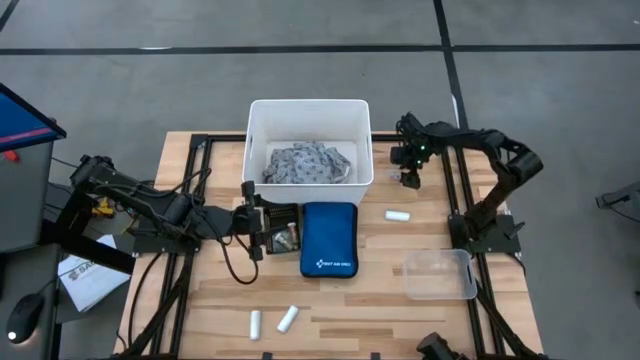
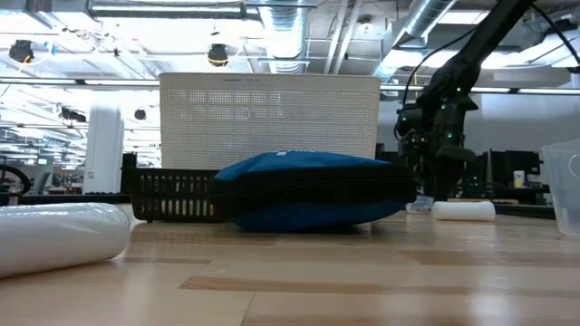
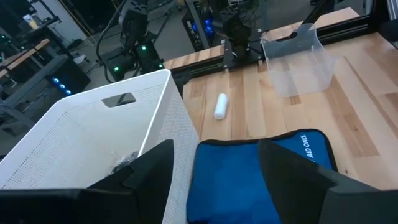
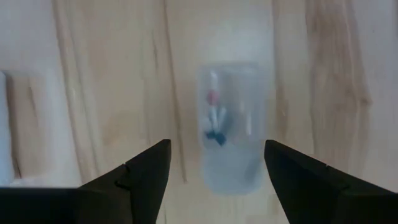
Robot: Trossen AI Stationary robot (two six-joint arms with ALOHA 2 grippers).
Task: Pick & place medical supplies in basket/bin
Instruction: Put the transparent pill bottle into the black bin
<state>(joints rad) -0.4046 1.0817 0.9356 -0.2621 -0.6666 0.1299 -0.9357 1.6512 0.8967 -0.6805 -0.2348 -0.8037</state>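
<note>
The grey-and-white patterned cloth (image 1: 308, 163) already lies in the white plastic bin (image 1: 258, 115). 3 small white cylindrical rolls remain on the wooden tabletop (image 1: 380, 300): 1 (image 1: 398, 215) right of the blue zip pouch (image 1: 329, 238), 2 (image 1: 256, 323) (image 1: 288, 318) near the front edge.

The right gripper (image 4: 217, 163), jaws spread, hovers over a small clear packet (image 4: 231, 124) whose contents are blurred. The left gripper (image 3: 214, 163), jaws spread, waits beside the bin above a black mesh tray (image 2: 172, 195). The tray's contents are unclear.
</note>
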